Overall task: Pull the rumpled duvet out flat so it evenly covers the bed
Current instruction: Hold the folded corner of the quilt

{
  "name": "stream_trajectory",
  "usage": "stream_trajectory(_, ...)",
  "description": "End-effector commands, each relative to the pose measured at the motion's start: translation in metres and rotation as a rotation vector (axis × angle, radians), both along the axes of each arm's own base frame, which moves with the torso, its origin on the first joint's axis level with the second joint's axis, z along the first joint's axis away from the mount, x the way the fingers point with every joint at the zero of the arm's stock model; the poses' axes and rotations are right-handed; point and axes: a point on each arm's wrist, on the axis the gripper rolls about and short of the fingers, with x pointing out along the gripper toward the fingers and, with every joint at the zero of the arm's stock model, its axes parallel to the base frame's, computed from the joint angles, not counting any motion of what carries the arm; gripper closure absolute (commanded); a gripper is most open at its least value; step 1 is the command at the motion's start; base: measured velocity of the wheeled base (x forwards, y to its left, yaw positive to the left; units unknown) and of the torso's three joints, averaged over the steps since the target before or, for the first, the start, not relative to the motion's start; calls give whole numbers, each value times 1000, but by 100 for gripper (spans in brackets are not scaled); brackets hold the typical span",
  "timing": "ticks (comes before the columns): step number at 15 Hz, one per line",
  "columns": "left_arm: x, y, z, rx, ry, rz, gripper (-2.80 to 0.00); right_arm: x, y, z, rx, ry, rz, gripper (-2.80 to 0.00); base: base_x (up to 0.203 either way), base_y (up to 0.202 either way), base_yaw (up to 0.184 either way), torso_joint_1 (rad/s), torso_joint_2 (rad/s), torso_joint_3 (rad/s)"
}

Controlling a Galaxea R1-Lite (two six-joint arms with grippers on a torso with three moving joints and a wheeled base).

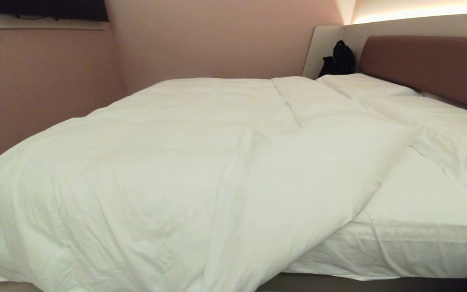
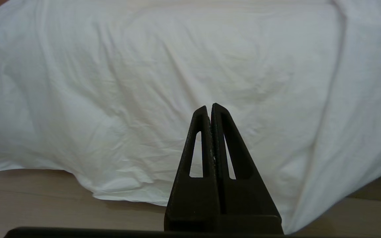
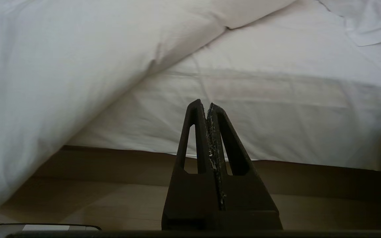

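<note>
The puffy white duvet (image 1: 168,170) lies skewed across the bed (image 1: 420,239), bunched toward the left and hanging over the near side down to the floor. Its near right edge runs diagonally, leaving the white mattress sheet bare on the right. Neither arm shows in the head view. My left gripper (image 2: 209,107) is shut and empty, held low in front of the hanging duvet (image 2: 150,82), apart from it. My right gripper (image 3: 206,104) is also shut with nothing in it, facing the mattress side (image 3: 276,109) beside the duvet's diagonal edge (image 3: 78,66).
Two white pillows (image 1: 440,125) lie by the brown padded headboard (image 1: 432,65). A black bag (image 1: 339,60) sits in the far corner. Pink walls (image 1: 35,89) close off the left and far sides. Wooden floor (image 2: 45,201) runs along the near side, with the bed's platform base (image 3: 111,165) under the mattress.
</note>
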Motion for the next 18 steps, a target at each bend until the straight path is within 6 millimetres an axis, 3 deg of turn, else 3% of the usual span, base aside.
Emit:
stream_trajectory(1,0,0,0,1,-1,1,0,0,0,0,-1,1,1,0,0,-185,2,2,5,2)
stream_trajectory(10,0,0,0,1,-1,-1,0,0,0,0,-1,1,1,0,0,-24,0,1,0,0)
stream_trajectory(14,0,0,0,-2,-1,-1,0,0,0,0,-1,1,1,0,-130,0,0,1,1,4)
stream_trajectory(18,0,0,0,5,-2,-1,0,0,0,0,-1,1,1,0,0,0,0,0,0,0)
